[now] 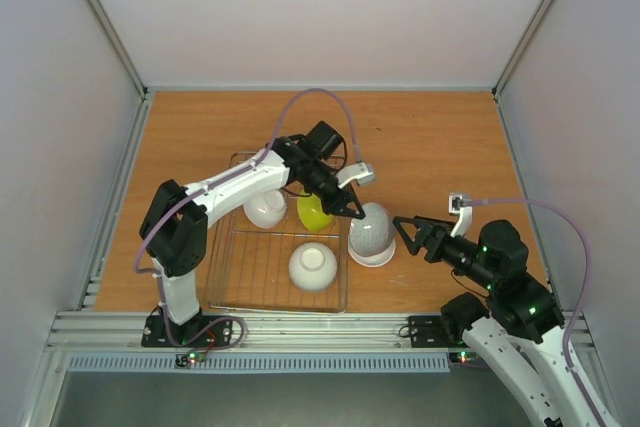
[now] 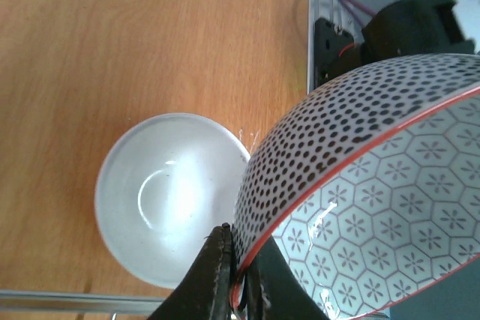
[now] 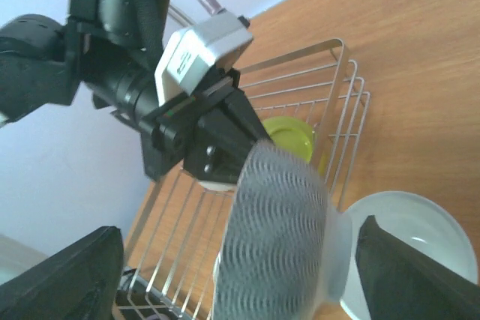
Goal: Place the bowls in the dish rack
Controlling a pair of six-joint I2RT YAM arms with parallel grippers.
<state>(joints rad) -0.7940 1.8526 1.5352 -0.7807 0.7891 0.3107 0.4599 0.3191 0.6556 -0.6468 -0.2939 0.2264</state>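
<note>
Left gripper [image 1: 352, 209] pinches the rim of the dotted grey bowl [image 1: 372, 229], one finger inside and one outside. We see that bowl held on edge just beyond the right side of the rack [image 1: 250, 272]. Beneath it a pale bowl [image 1: 371, 257] sits upright on the table [image 1: 440, 137]; we cannot tell whether the two touch. Inside the rack we find a yellow-green bowl [image 1: 313, 211] at the back right, a white bowl [image 1: 266, 209] at the back left and a second white bowl [image 1: 313, 265] at the front. To the right of the dotted grey bowl hangs the right gripper [image 1: 403, 237], fingers spread wide, gripping nothing
</note>
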